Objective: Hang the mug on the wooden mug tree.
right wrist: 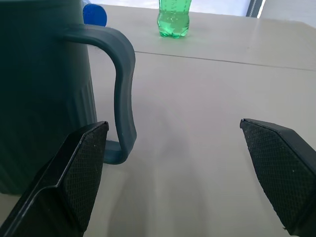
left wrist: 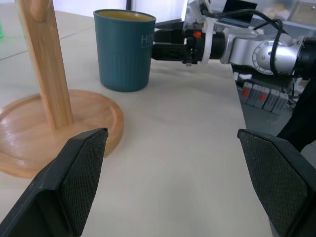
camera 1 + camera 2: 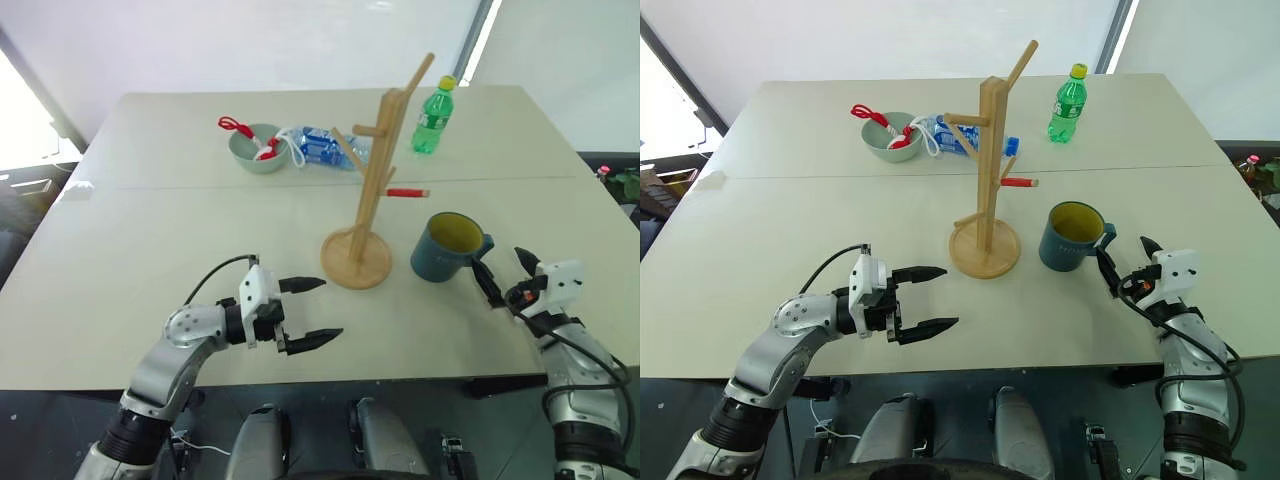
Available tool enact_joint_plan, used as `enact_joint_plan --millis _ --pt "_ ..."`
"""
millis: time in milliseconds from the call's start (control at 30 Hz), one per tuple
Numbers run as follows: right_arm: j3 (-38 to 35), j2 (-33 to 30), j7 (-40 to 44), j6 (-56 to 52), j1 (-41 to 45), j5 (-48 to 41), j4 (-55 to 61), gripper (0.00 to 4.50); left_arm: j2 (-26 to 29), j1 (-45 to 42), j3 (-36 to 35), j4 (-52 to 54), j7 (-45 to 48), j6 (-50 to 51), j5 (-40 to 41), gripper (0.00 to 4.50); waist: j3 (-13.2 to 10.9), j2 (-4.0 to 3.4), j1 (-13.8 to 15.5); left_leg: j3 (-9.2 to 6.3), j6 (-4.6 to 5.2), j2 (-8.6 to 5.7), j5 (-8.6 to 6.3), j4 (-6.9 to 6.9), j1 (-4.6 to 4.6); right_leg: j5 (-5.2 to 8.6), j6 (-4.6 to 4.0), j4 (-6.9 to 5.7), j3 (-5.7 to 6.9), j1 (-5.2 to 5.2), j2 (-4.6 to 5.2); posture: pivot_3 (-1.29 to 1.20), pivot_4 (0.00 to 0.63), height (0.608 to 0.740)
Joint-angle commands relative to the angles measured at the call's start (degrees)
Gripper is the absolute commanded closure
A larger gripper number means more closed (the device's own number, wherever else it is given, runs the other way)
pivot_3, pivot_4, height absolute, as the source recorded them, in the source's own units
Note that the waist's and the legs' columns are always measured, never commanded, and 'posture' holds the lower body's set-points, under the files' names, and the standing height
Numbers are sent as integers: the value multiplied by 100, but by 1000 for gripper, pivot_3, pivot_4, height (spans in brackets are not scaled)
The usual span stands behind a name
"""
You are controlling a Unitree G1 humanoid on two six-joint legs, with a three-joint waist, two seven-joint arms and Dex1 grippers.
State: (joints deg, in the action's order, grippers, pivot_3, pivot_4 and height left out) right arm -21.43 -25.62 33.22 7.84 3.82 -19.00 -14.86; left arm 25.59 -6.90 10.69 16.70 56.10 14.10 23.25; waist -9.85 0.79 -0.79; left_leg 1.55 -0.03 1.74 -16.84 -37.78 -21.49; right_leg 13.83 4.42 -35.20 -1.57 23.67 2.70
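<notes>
We're lining up on the mug (image 3: 447,247)
R gripper (image 3: 505,275) gaping wide beside its handle, empty; L gripper (image 3: 307,312) hanging open, empty, nr wooden mug tree (image 3: 372,190)

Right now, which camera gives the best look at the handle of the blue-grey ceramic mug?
The right wrist view: the blue-grey ceramic mug's loop handle looms close, its whole curve clear between the open right tool's fingers. Both eye views show the handle small, facing the right tool. The left wrist view shows the mug body, the handle hidden.

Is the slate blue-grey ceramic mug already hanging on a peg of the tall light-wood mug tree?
No. The slate blue-grey ceramic mug stands upright on the table, beside the round base of the light-wood mug tree.
</notes>
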Motion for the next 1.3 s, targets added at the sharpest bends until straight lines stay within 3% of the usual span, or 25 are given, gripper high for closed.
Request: enact_joint_plan --millis 33,233,267,333,533,567,767,1000,1300 --pt "-20 -78 74 97 224 -58 -213 67 -34 -94 31 242 -47 43 91 0 0 0 -5 0 0 1 0 0 0 0 0 0 0 0 -2 0 150 740" --pt "51 -47 294 163 503 -120 -610 67 -67 -157 59 327 -114 136 93 0 0 0 -4 -1 0 1 0 0 0 -1 1 -1 -1 -1 -6 0 150 740" --pt "60 -47 327 166 543 -126 -655 292 -69 -161 59 335 -121 148 94 0 0 0 -5 -1 0 1 0 0 1 -1 1 -1 -1 -1 -6 0 150 740" --pt "74 -36 409 154 604 -164 -715 941 -75 -164 52 344 -131 162 91 0 0 0 -4 0 0 0 0 -1 1 -1 2 -2 -1 -1 -6 0 150 740" --pt "163 23 599 106 670 -224 -658 4201 -113 -210 72 317 -172 153 43 0 0 0 -1 -1 0 0 0 -1 2 -1 2 -2 -1 -3 -8 0 150 740" --pt "185 33 614 98 666 -230 -620 4451 -118 -215 78 310 -177 151 37 0 0 0 -2 -1 0 0 0 -2 2 -1 2 -2 -1 -3 -8 0 150 740" --pt "398 -204 499 57 221 82 501 4451 -84 -153 73 331 -212 118 18 0 -1 -2 2 -4 0 0 0 -2 1 -1 3 -3 -2 -2 -8 0 150 740" --pt "471 -1657 735 200 -565 1335 2836 4451 -21 -166 50 171 -135 39 25 0 -4 -9 2 -1 0 -2 0 -9 1 1 5 -3 -2 -4 -8 0 150 740" --pt "370 -2437 818 -544 -118 1326 3891 4451 -48 -401 21 -120 18 -62 57 0 -9 -1 11 -7 0 -2 0 -18 2 1 3 -4 6 -9 -17 0 150 740"
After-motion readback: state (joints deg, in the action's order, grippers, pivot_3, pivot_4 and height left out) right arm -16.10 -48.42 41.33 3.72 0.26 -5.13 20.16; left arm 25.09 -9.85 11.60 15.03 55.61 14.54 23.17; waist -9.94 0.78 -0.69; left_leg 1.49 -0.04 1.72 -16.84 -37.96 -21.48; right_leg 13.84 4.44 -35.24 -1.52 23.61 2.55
